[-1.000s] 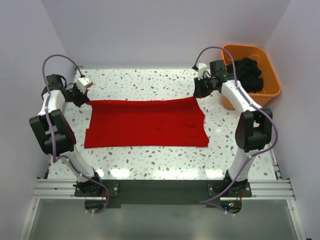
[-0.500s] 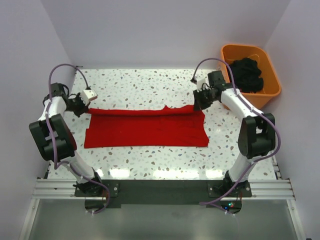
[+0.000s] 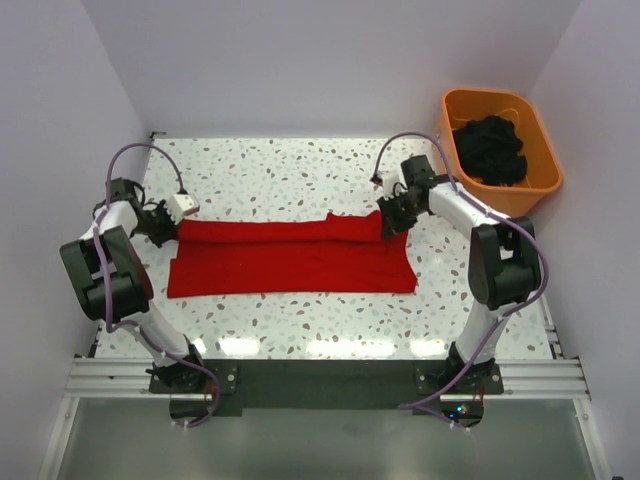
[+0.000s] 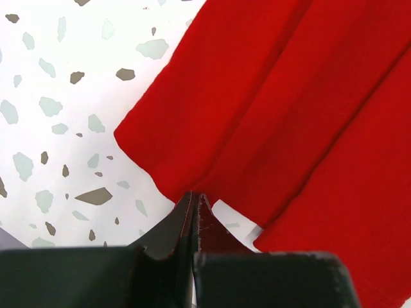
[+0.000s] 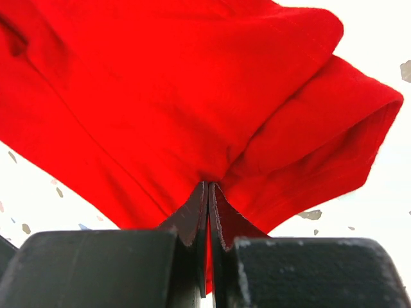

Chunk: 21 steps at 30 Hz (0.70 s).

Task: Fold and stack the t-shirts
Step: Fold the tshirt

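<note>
Top view: the red t-shirt [image 3: 290, 262] is spread across the middle of the speckled table [image 3: 300, 165], with its far edge doubled over toward the front. The far-left corner is pinched by the left gripper [image 3: 174, 226], the far-right one by the right gripper [image 3: 391, 222]. An orange tub [image 3: 545, 182] with dark cloth [image 3: 490, 148] is parked far right.

Left wrist: the tips are pressed together on the fold's edge.

Right wrist: red cloth is clamped between the closed tips and bunched above them.
</note>
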### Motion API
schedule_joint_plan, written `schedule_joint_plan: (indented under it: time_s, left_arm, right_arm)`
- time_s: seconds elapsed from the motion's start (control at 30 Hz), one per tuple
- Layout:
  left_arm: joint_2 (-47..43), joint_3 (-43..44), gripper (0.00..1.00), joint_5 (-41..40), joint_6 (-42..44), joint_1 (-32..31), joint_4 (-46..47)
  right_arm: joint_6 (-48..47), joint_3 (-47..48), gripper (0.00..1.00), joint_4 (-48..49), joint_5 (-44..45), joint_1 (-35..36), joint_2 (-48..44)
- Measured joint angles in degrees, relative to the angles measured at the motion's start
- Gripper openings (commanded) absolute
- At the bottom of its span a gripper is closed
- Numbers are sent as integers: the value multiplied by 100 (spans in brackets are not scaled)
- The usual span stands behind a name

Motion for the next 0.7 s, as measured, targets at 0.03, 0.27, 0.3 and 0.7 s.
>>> schedule_joint_plan:
  time_s: [0.03, 0.27, 0.3, 0.7]
  left_arm:
    - [2, 0, 0, -2, -7, 0, 17]
    - [2, 94, 0, 24, -151, 0, 9]
    - [2, 151, 0, 33, -160, 0, -15]
    - [-289, 378, 0, 138, -146, 17, -197]
  right_arm:
    - [0, 13, 0, -4, 17, -2, 52]
    - [-2, 363, 0, -111, 46, -4, 133]
    - [-4, 431, 0, -118, 46, -4, 125]
    - [-87, 286, 0, -293, 2, -4, -361]
